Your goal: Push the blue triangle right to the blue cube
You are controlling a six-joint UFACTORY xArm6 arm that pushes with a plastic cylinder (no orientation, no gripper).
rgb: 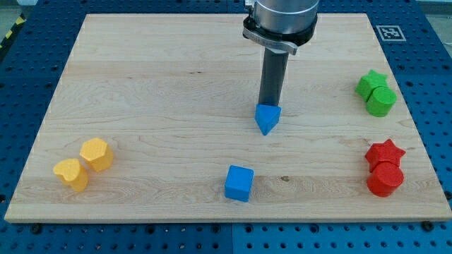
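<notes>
Wooden worktop (141, 85): my tip (269, 106) touches the blue triangle (267, 119) at its 12 o'clock edge.
Small glossy wedge, point toward 6; blue cube (239, 183) at its 7 o'clock. No gripper fitted.

The triangle (267, 118) sits mid-board (176, 85), the rod's tip (269, 106) seemingly touching its upper edge. The cube (239, 183) lies below, slightly left. One pair of blocks sits lower left, two pairs at the right edge.
</notes>
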